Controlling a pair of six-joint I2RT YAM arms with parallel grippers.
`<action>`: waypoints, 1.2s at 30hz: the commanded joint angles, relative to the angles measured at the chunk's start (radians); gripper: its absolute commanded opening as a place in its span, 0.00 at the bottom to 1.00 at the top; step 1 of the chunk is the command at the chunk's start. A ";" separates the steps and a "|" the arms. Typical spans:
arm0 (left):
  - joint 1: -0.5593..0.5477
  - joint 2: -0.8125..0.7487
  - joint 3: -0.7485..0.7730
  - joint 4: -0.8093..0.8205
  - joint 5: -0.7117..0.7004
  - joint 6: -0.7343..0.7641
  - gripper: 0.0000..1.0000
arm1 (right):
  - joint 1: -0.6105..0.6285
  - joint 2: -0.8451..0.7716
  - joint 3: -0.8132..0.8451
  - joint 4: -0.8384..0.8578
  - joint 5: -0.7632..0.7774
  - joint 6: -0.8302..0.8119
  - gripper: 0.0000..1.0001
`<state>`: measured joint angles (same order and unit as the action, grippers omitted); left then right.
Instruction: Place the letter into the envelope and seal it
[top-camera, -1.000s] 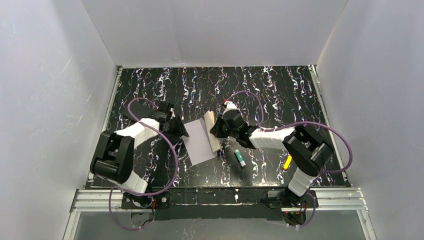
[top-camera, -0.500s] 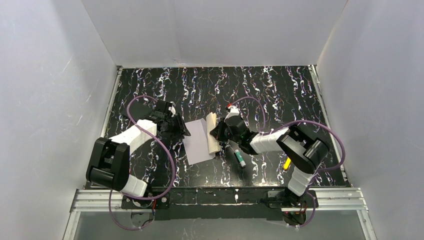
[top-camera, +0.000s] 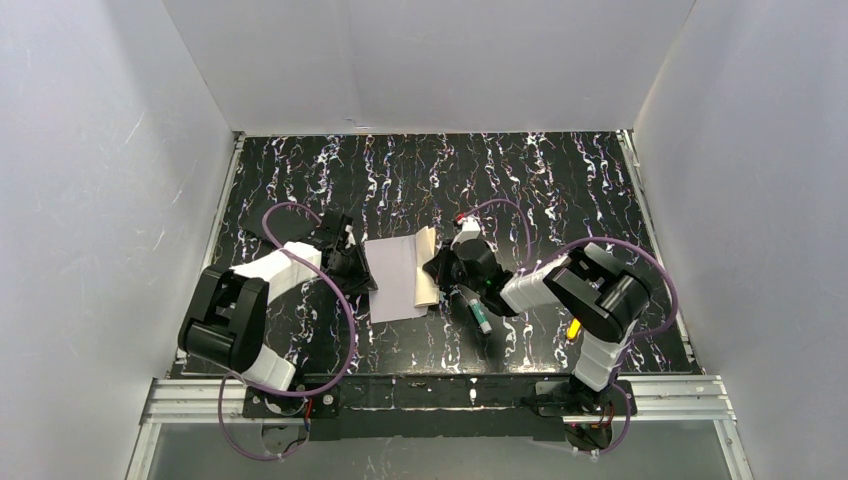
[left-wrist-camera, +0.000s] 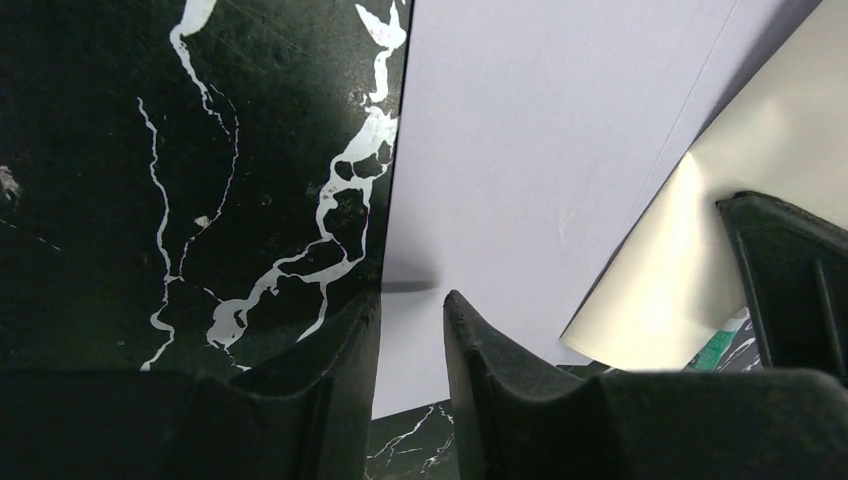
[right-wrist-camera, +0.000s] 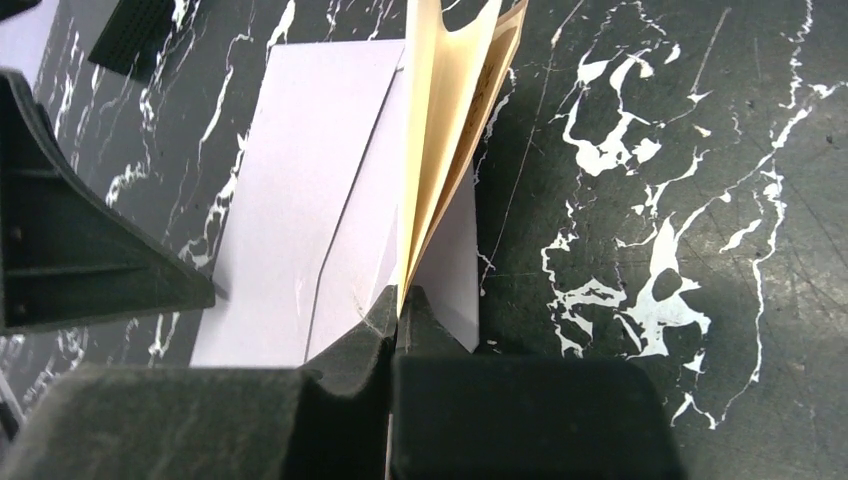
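At centre frame in the overhead view, two arms met over one envelope (top-camera: 396, 280) and one letter (top-camera: 427, 264) on the black marbled table (top-camera: 560, 190).

Much was hard to read. The envelope's flap could not be made out, the letter's print showed only as a faint dark trace along one leaf in the right wrist view, and the left wrist view cut off both sheets at its top and right edges.

From the left, the left gripper (top-camera: 362, 270) sat low at the envelope's left edge. Its fingers (left-wrist-camera: 335, 350) stood slightly apart with a narrow gap between them, pinching nothing that could be seen. The lavender envelope lay flat just beside them. Along the envelope's right edge the tan letter stood on edge, folded in two curling leaves. The right gripper (right-wrist-camera: 398, 305) was pressed together on the letter's right edge.

Further right lay one green-labelled glue stick, just beside the right arm. One small yellow object (top-camera: 575, 325) was partly hidden by that arm's elbow.

White walls closed the table on the left, top and right of the frame. The marbled surface ran from the paperwork to the back wall in the upper half of the frame.
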<state>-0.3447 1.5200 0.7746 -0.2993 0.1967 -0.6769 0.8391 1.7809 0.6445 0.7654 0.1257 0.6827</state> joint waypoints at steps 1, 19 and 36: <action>-0.018 0.053 -0.006 -0.055 -0.060 -0.008 0.29 | 0.004 0.026 -0.048 0.189 -0.062 -0.198 0.01; -0.023 -0.075 0.155 -0.174 -0.118 0.044 0.30 | 0.005 -0.120 0.089 -0.168 0.045 -0.218 0.01; -0.022 0.025 0.064 0.052 0.046 -0.027 0.27 | 0.001 -0.119 0.227 -0.150 -0.073 -0.113 0.01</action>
<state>-0.3679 1.5192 0.8555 -0.2882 0.2115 -0.6914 0.8402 1.6066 0.8272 0.5503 0.0937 0.5385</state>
